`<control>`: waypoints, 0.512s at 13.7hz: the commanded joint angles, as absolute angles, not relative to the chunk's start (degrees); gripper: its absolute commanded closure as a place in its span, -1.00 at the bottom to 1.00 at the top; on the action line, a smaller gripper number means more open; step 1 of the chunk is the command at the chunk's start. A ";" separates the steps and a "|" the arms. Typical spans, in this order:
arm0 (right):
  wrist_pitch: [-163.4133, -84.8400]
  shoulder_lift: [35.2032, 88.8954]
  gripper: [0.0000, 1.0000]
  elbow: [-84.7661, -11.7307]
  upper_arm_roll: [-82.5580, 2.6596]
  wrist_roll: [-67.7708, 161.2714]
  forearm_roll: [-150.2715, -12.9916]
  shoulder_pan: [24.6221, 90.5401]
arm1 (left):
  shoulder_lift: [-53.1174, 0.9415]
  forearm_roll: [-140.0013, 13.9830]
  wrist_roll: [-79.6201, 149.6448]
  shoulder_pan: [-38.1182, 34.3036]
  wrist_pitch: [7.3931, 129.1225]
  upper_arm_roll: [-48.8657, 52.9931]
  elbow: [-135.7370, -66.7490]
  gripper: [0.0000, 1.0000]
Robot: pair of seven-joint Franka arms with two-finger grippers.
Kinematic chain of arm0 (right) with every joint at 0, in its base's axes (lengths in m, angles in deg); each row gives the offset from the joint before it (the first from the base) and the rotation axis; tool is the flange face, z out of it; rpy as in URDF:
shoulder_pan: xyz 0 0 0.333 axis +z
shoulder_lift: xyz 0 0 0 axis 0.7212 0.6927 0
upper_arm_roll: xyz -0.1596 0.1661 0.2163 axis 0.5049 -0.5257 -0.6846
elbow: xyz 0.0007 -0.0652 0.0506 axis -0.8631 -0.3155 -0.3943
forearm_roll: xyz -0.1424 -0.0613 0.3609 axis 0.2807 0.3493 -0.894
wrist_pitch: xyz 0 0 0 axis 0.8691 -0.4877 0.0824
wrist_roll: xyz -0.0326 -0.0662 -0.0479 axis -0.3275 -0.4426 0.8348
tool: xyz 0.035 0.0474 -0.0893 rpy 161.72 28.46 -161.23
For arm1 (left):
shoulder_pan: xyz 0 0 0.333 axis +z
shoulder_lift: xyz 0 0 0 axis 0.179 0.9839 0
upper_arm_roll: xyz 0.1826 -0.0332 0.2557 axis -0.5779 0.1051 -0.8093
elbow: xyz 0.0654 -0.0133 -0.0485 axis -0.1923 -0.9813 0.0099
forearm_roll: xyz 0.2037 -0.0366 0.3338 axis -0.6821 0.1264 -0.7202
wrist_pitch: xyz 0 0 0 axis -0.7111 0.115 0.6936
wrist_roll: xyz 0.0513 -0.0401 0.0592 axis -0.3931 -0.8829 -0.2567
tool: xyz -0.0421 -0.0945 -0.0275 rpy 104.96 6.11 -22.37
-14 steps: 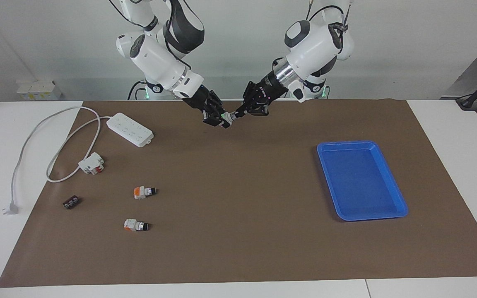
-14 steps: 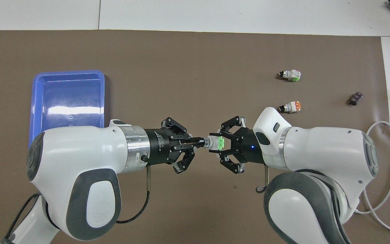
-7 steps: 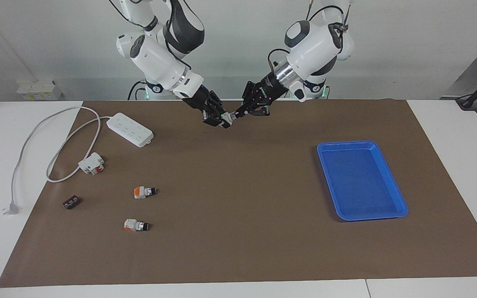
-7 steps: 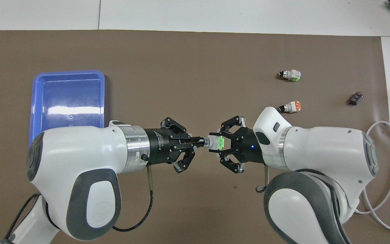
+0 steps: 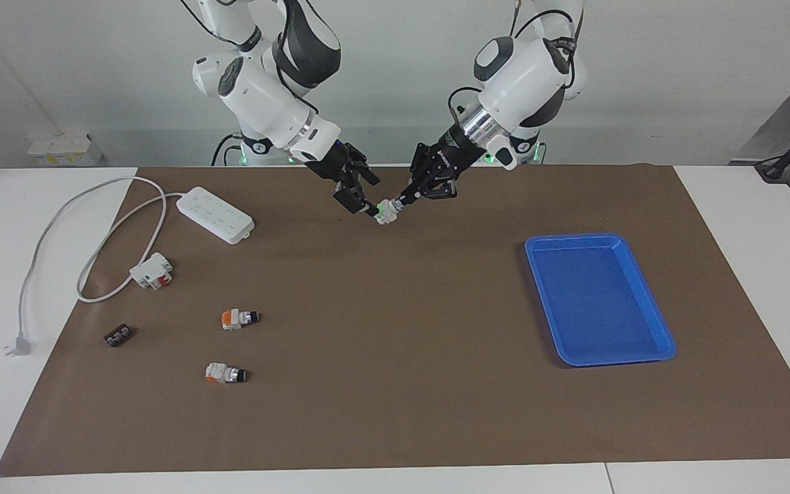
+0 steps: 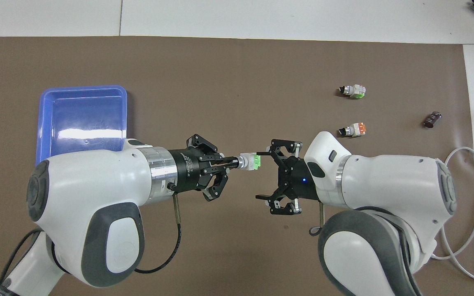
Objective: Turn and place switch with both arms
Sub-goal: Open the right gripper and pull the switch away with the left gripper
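The switch (image 5: 386,209) is small and white with a bright green end block. It hangs in the air over the brown mat, close to the robots. My left gripper (image 5: 398,200) is shut on its knob end and holds it slanting downward; in the overhead view the left gripper (image 6: 237,161) grips the knob and the switch's (image 6: 250,161) green end points at the right gripper. My right gripper (image 5: 367,195) is open beside the green end, fingers spread wide apart and off the switch. It shows open in the overhead view (image 6: 259,176) too.
A blue tray (image 5: 597,237) lies toward the left arm's end, also in the overhead view (image 6: 82,87). Toward the right arm's end lie two orange-ended switches (image 5: 238,318) (image 5: 223,374), a white-and-red block (image 5: 151,270), a small dark part (image 5: 118,335) and a power strip (image 5: 215,215) with cable.
My right gripper has opened and let go of the switch's green end. My left gripper still holds the switch and has shifted slightly toward the left arm's end.
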State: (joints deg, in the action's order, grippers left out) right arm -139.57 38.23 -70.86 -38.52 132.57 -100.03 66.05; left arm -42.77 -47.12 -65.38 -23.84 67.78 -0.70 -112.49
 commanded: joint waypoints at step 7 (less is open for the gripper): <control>-138.10 41.87 -1.00 -63.69 -38.64 127.96 -86.14 58.91 | -43.27 -72.47 -49.86 -19.14 60.05 -0.88 -112.98 1.00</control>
